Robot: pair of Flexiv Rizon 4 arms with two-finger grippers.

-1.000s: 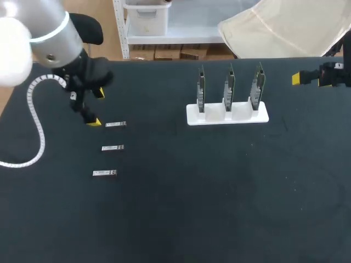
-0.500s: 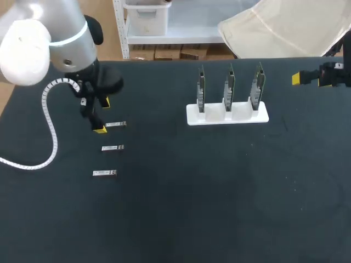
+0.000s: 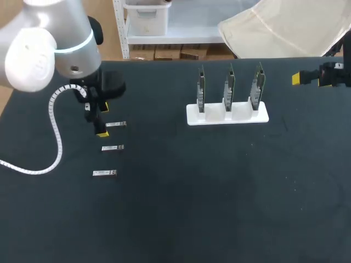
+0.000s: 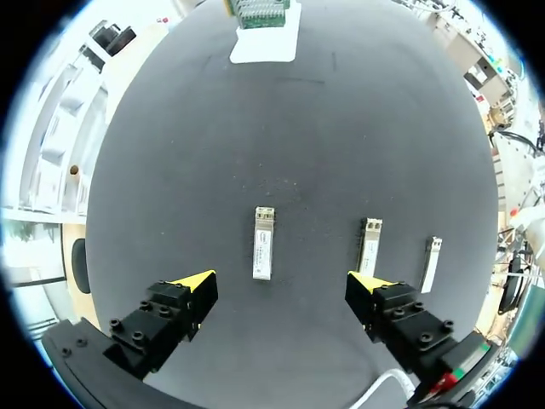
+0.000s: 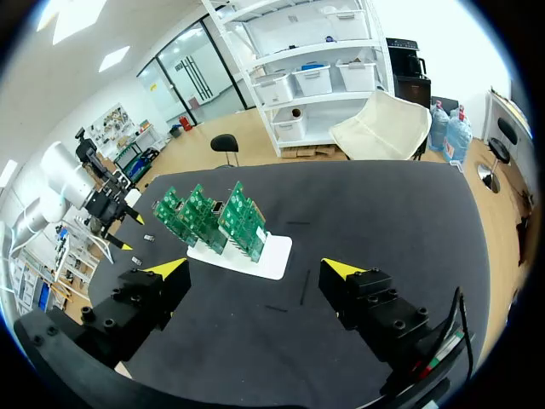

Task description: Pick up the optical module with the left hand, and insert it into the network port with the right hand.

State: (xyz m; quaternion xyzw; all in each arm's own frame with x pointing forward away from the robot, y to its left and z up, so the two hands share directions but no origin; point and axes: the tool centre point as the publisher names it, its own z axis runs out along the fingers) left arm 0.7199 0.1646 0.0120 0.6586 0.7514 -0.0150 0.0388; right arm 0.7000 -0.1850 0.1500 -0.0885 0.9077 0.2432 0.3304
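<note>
Left gripper open and empty above an optical module.
The module lies on the table just ahead, at the gripper's 12 o'clock, between its fingers, long axis running 12 to 6, crosswise to their closing line; the open right gripper is well apart.

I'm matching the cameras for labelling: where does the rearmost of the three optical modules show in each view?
Head view: the rearmost module ends the row of three, just beside the left gripper, on the side toward the white stand.
Left wrist view: it lies ahead of the open left gripper, in line with its gap, untouched.
Right wrist view: too small to pick out.
Shared landmark: the white stand, in all three.
</note>
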